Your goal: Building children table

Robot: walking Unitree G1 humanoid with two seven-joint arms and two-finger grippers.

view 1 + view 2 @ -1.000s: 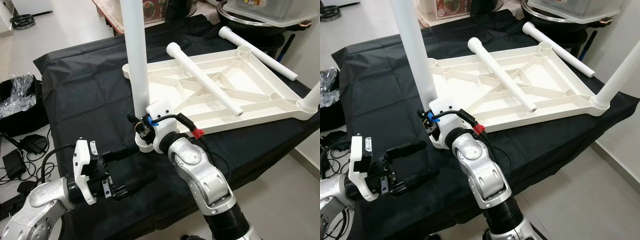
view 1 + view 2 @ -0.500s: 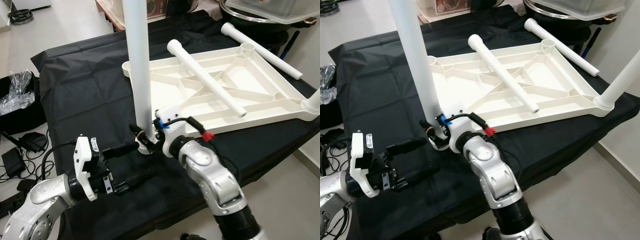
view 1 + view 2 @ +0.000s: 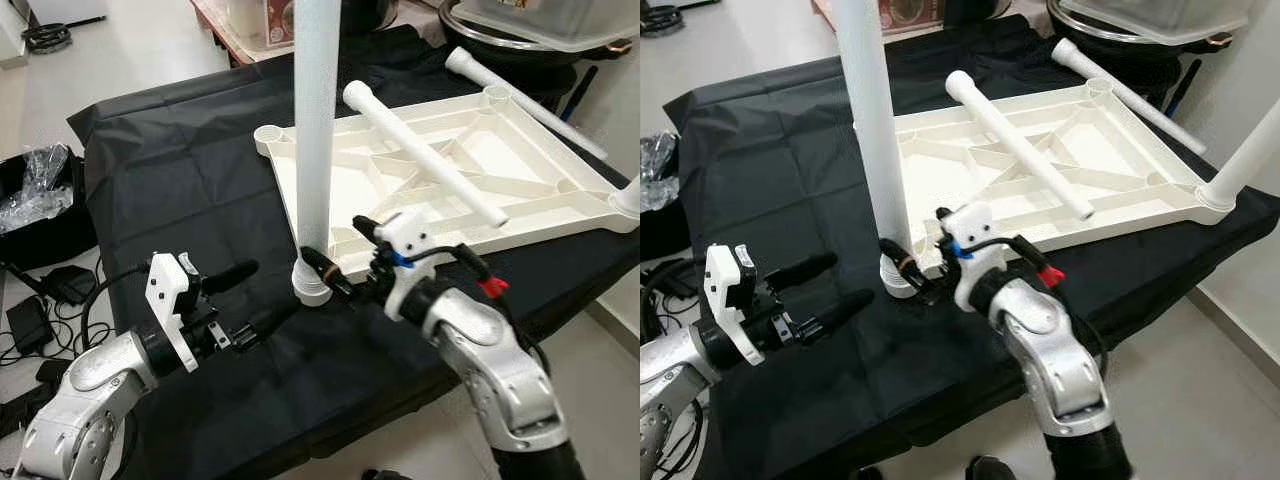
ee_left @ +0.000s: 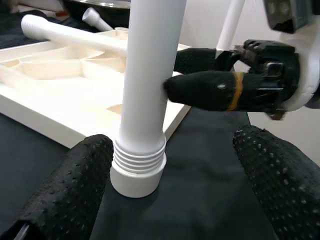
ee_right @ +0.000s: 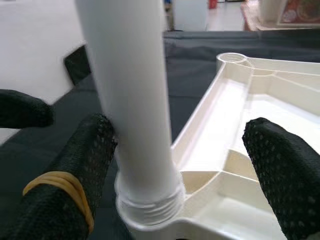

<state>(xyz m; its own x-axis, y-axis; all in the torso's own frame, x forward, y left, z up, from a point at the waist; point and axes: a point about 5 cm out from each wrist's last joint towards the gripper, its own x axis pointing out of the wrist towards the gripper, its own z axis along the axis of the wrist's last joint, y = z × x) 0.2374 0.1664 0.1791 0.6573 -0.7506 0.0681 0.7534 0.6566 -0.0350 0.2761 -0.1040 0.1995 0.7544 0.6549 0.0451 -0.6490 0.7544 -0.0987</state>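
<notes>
An upside-down white tabletop [image 3: 545, 190] lies on the black-draped table. One white leg [image 3: 316, 140] stands upright with its threaded end [image 3: 312, 287] in the socket at the tabletop's near left corner. My right gripper [image 3: 344, 252] is open around the leg's base; its rubber-banded finger [image 4: 215, 95] touches the leg, while the other finger [image 5: 280, 165] is well clear. My left gripper [image 3: 250, 298] is open, just left of the threaded end, its fingers [image 4: 70, 190] spread either side. A second leg [image 3: 420, 150] lies across the tabletop. A third [image 3: 525, 100] lies at the back right. Another [image 3: 1250, 150] stands at the right corner.
A pot with a clear lid [image 3: 540, 20] sits behind the tabletop. On the floor to the left are a black bag with plastic wrap [image 3: 40, 200] and cables [image 3: 40, 310]. The table's front edge [image 3: 330, 440] is close to me.
My right gripper's fingers, closed around the leg's lower end before, now stand apart. That arm has swung to the leg's right. The left gripper has come closer to the threaded end.
</notes>
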